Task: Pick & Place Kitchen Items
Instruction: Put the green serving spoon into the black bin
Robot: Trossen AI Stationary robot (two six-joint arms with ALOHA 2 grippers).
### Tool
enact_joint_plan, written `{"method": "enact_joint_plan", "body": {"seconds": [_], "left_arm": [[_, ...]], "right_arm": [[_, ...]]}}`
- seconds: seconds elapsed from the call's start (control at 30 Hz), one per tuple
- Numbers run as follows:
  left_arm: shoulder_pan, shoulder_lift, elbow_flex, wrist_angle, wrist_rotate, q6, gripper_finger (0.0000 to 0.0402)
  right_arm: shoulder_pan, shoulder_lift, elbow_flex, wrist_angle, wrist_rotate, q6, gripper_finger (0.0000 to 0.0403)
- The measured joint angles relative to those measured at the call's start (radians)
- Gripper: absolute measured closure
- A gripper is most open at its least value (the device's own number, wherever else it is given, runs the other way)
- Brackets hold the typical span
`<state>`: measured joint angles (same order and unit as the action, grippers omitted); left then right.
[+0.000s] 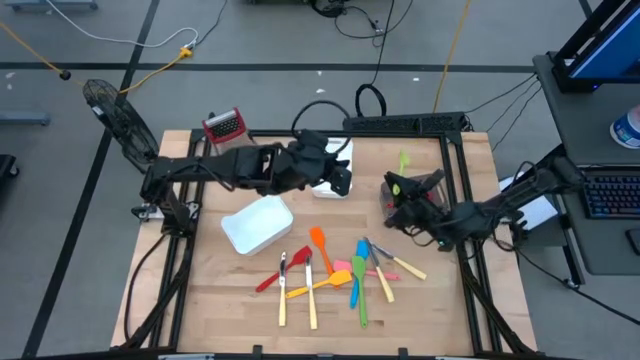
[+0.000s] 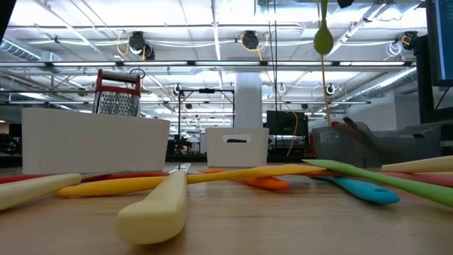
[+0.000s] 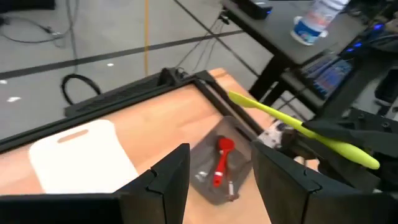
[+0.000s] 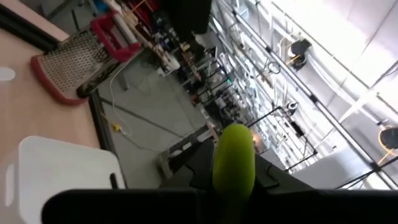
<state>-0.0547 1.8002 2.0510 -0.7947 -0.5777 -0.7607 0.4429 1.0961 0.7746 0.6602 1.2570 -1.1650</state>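
Observation:
My right gripper [image 1: 405,192] is shut on a lime-green utensil [image 3: 280,115] and hovers over the grey bin [image 1: 428,183]. A red utensil [image 3: 221,160] lies inside that bin. My left gripper [image 1: 340,178] is open, holds nothing, and hangs over the small white bin [image 1: 332,158] at the table's middle far part. Its fingers [image 3: 168,180] point toward the grey bin. Several more utensils [image 1: 340,275], red, orange, yellow, blue, green, pink and cream, lie flat in a loose heap near the near edge. My right gripper pinches the green utensil's shaft [image 3: 314,129] between its two fingers, which lie across it. The utensil is lifted clear above the grey bin and tilted. One rounded end [image 4: 233,155] sticks out past the fingers, and that end hangs high in the low view [image 2: 323,39].
A larger white bin [image 1: 257,222] stands left of the heap, and a metal grater with a red top [image 1: 224,126] stands at the far left corner. A black frame rail [image 1: 462,170] borders the table's far and right sides. Bare wood lies near the near-left corner [image 1: 215,300].

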Motion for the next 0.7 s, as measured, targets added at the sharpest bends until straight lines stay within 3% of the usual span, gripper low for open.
{"method": "enact_joint_plan", "body": {"seconds": [0.3, 0.47, 0.7], "left_arm": [[-0.016, 0.000, -0.012, -0.017, -0.016, 0.021, 0.0227], [-0.024, -0.002, -0.115, 0.017, -0.015, 0.003, 0.0227], [-0.027, -0.008, -0.297, 0.189, 0.044, -0.027, 0.0227]], "right_arm": [[-0.048, 0.027, 0.000, -0.203, 0.003, 0.260, 0.0377], [-0.057, 0.027, 0.000, -0.328, 0.001, 0.419, 0.0377], [-0.059, 0.041, 0.000, -0.518, -0.004, 0.659, 0.0377]]}}
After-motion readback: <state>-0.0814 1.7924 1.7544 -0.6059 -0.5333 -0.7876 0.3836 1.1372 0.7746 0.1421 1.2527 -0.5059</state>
